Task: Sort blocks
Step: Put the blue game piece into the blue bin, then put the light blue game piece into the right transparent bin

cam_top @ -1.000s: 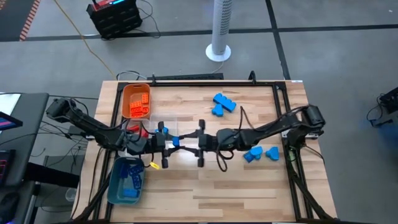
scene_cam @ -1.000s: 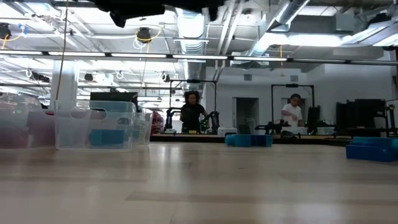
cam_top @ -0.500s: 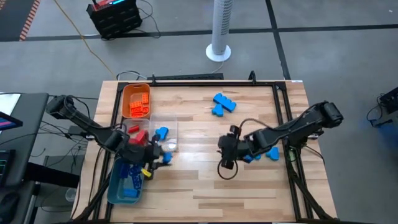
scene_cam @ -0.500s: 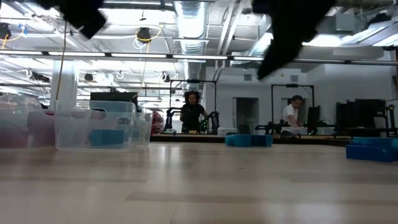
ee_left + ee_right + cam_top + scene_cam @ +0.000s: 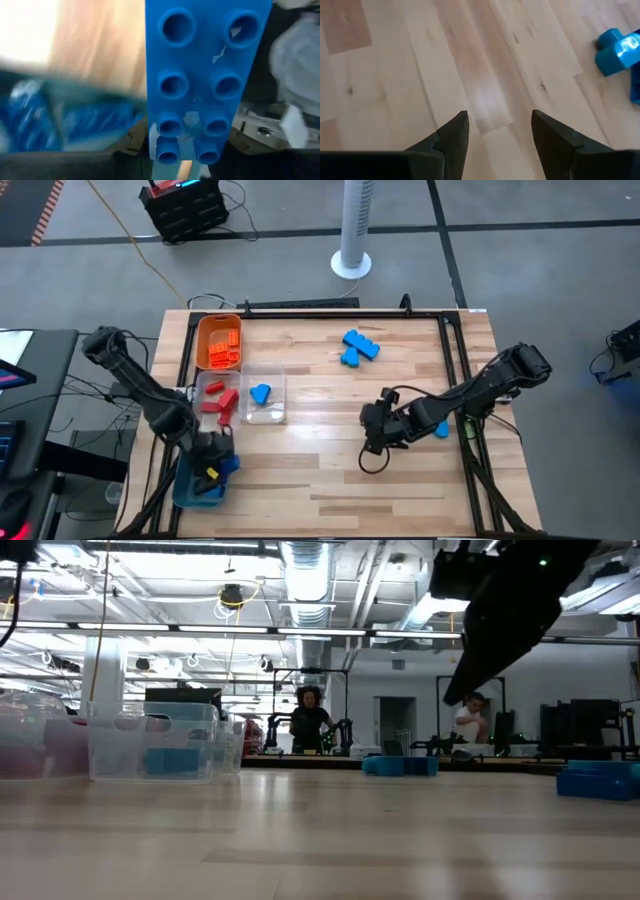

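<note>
My left gripper (image 5: 212,464) hangs over the teal tray (image 5: 188,483) at the near left, shut on a blue studded brick (image 5: 207,75) that fills the left wrist view. My right gripper (image 5: 370,440) stands open over bare wood right of the table's middle, its fingers (image 5: 455,132) with nothing between them. A blue block (image 5: 619,50) lies on the table a little beyond it. Two more blue blocks (image 5: 360,347) lie at the far side. A clear tray (image 5: 272,412) holds red blocks (image 5: 215,396) and another beside it a blue one (image 5: 260,393). Orange blocks lie in the orange tray (image 5: 206,328). My left gripper holds the blue brick by one short end (image 5: 185,150); the fingers themselves show on both sides of that end. The brick sticks out lengthwise ahead of the gripper, its studded face toward the wrist camera, lifted clear above the teal tray.
Three of the four trays stand in a row along the left edge. A black frame (image 5: 340,308) rims the table. A blue block (image 5: 440,428) lies under my right arm near the right edge. Bare wood spreads across the near middle (image 5: 320,480). People show in the room beyond (image 5: 310,720).
A second ago both grippers met at the table's middle with a blue brick between them. My left gripper has carried the brick toward the near left, over the teal tray, rolling and tipping downward. My right gripper has drawn back toward the right edge and sunk.
</note>
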`<state>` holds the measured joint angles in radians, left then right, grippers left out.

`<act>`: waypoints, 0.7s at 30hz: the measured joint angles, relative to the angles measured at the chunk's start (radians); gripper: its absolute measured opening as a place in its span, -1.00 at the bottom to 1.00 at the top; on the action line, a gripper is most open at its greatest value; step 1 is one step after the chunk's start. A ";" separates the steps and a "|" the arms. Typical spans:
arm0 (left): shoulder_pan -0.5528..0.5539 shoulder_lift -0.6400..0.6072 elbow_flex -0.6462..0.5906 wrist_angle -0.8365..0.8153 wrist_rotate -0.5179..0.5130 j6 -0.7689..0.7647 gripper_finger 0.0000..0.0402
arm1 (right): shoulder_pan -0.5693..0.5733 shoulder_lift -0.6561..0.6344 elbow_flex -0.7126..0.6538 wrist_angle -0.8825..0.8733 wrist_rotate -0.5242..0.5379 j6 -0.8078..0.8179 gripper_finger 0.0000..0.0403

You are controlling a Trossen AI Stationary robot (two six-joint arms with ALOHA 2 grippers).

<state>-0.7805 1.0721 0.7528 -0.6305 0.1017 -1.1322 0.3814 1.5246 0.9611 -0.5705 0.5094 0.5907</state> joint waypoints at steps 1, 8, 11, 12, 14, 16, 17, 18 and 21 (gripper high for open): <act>-0.016 0.000 0.000 -0.038 0.000 -0.046 -0.39 | -0.006 0.000 0.000 -0.001 0.000 -0.003 0.07; -0.104 0.036 -0.005 -0.316 -0.013 -0.330 -0.18 | -0.031 0.000 0.000 -0.001 0.001 -0.018 0.06; -0.108 0.042 -0.005 -0.346 0.032 -0.367 0.06 | -0.031 0.000 0.000 0.007 0.001 -0.024 0.06; -0.108 0.042 -0.005 -0.345 0.039 -0.374 0.13 | -0.031 -0.001 0.000 0.007 0.001 -0.024 0.06; -0.106 0.041 -0.005 -0.344 0.070 -0.381 0.22 | -0.031 -0.001 0.000 0.008 0.001 -0.027 0.06; -0.103 0.041 0.004 -0.344 0.120 -0.381 0.25 | -0.031 -0.001 0.000 0.008 0.006 -0.038 0.06; -0.102 0.041 0.016 -0.342 0.142 -0.381 0.26 | -0.031 -0.001 0.000 0.007 0.015 -0.041 0.06; -0.103 0.040 0.032 -0.341 0.146 -0.381 0.27 | -0.031 -0.001 0.000 0.006 0.019 -0.046 0.06; -0.102 0.040 0.100 -0.335 0.068 -0.333 0.28 | -0.040 -0.009 0.000 0.006 0.033 -0.069 0.06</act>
<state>-0.8825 1.1121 0.8528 -0.9659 0.1698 -1.4657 0.3411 1.5157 0.9611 -0.5642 0.5423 0.5220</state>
